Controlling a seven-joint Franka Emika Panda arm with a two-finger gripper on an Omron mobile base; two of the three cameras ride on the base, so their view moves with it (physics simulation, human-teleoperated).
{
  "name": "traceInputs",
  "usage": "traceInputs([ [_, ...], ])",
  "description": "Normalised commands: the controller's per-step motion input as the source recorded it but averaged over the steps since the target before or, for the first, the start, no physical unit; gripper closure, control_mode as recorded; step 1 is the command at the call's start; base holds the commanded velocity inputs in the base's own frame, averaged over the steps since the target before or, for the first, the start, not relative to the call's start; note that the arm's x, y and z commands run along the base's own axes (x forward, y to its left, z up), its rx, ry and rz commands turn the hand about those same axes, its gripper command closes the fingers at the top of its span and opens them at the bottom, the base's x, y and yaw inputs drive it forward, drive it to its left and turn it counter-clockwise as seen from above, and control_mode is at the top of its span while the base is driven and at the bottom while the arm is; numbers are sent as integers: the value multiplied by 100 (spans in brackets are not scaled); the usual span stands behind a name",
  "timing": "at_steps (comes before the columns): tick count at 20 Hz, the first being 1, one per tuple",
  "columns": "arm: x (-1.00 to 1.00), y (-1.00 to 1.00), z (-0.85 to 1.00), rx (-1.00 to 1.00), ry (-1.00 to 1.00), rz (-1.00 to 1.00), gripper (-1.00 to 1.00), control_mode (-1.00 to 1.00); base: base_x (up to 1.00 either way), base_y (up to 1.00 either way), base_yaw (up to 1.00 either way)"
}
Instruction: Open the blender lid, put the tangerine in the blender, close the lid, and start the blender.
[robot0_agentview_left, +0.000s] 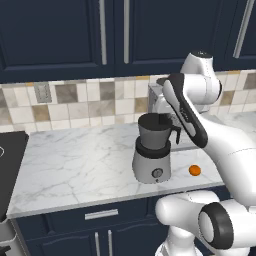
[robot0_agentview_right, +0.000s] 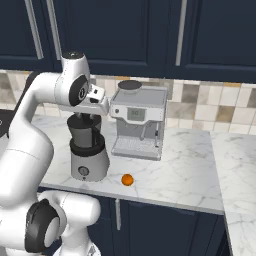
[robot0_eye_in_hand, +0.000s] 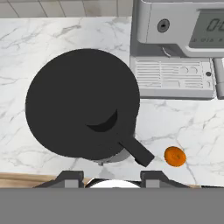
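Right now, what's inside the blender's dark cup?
From above, the hand view looks onto the blender jar, but everything there is flat black, so whether anything is inside is hidden. The tangerine is not in it; it lies on the counter beside the blender.

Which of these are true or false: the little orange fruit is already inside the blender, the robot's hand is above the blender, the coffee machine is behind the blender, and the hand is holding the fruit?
1. The tangerine is inside the blender. False: it lies on the counter beside the blender's base.
2. The gripper is above the blender. True.
3. The coffee machine stands behind and beside the blender, by the tiled wall. True.
4. The gripper holds the tangerine. False: its fingers are apart and hold nothing.
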Motion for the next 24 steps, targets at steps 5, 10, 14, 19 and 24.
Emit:
traceInputs([
  [5, -2, 1, 0, 0, 0, 0, -100, -100, 0, 0, 0],
  [10, 9, 23, 0, 0, 0, 0, -100, -100, 0, 0, 0],
  [14, 24, 4, 0, 0, 4, 0, -100, -100, 0, 0, 0],
  [19, 33, 0, -1, 0, 5, 0, -100, -100, 0, 0, 0],
  [24, 9, 0, -12, 0, 6, 0, -100, -100, 0, 0, 0],
])
